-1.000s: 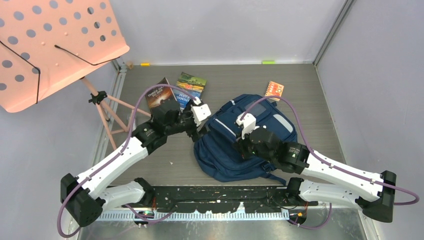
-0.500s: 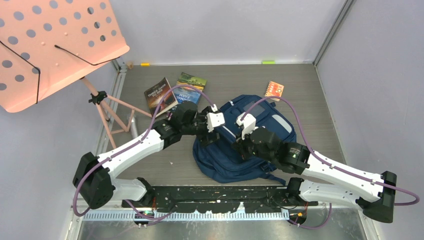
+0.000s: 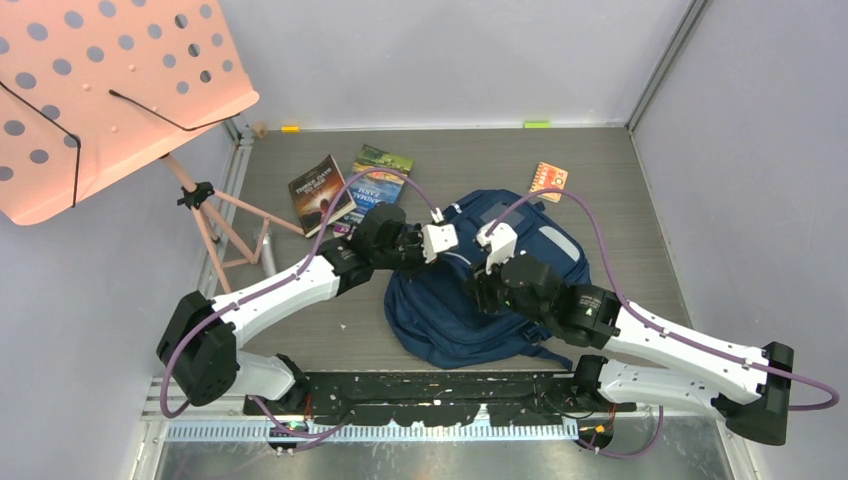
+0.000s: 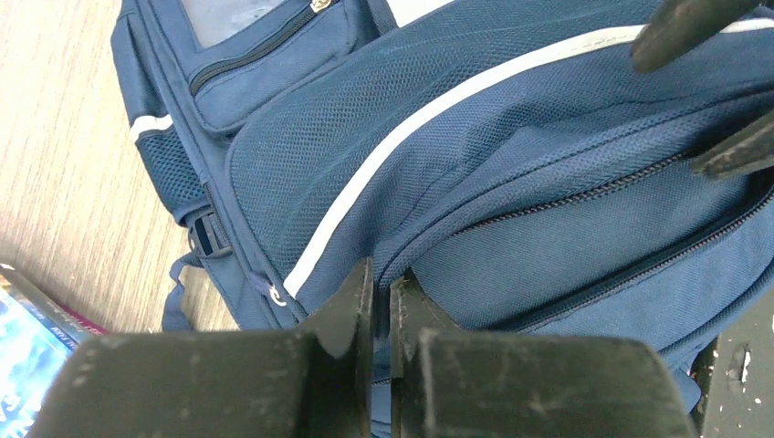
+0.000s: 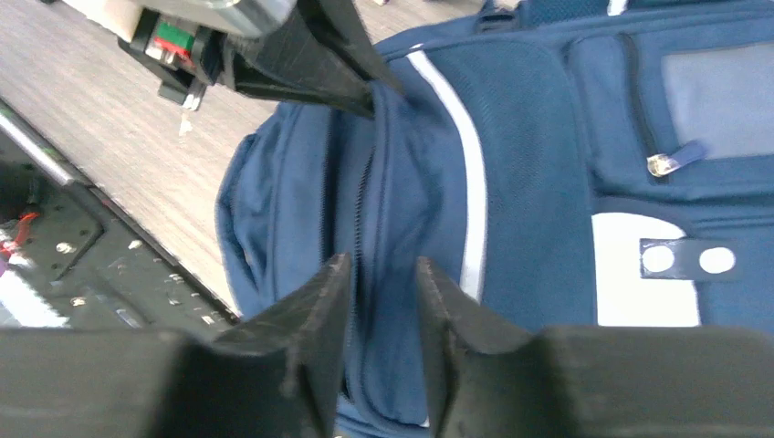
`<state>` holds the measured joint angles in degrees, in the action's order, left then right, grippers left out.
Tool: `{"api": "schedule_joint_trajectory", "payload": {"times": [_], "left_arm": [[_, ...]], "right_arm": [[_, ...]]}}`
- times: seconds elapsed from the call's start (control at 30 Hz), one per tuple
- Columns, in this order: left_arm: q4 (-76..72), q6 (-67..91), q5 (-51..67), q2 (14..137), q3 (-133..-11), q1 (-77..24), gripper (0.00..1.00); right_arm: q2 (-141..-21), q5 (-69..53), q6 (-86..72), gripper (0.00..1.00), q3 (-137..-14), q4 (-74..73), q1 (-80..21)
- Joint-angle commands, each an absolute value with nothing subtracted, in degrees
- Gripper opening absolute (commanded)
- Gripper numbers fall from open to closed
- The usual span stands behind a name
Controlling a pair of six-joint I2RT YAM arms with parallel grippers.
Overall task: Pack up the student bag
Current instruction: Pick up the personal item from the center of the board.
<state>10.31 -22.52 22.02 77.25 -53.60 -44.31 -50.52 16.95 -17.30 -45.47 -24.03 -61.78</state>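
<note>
The student bag [image 3: 450,322], navy with white stripe trim, lies flat on the grey table between both arms. My left gripper [image 3: 455,264] is shut on a fold of its fabric beside the main zipper; the left wrist view shows the gripper [image 4: 381,283] pinching blue cloth of the bag [image 4: 548,182]. My right gripper [image 3: 479,287] hovers just to the right of it. In the right wrist view this gripper [image 5: 381,274] stands open, its jaws straddling the zipper seam of the bag [image 5: 520,137]. The left fingers [image 5: 338,64] show there at the top, nipping the fabric.
Two books [image 3: 322,190] [image 3: 380,172] lie beyond the bag on the left, and a small orange booklet [image 3: 548,180] lies on the right. A pink music stand [image 3: 110,90] with tripod legs [image 3: 230,230] stands at the far left. Grey walls enclose the table.
The left arm came down onto the bag and its gripper closed on the fabric. The right gripper's jaws parted slightly over the zipper.
</note>
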Motion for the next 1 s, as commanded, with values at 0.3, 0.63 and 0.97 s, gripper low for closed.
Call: {"api": "schedule_joint_trajectory", "payload": {"times": [0.3,0.63,0.97], "left_arm": [[10.1,-22.2,13.2,73.1,-55.1,-44.4,0.0],[13.8,-23.5,15.2,69.4,-56.2,-44.5,0.0],[15.3,-24.0,15.0,69.4,-56.9,-44.6,0.0]], "right_arm": [[-50.0,30.9,-32.0,0.92,-54.5,-34.8,-37.2],[-72.7,18.8,-34.4,0.99,-60.7,-27.2,-9.9],[-105.0,11.3,-29.1,1.0,-87.6,-29.7,-0.9]]}}
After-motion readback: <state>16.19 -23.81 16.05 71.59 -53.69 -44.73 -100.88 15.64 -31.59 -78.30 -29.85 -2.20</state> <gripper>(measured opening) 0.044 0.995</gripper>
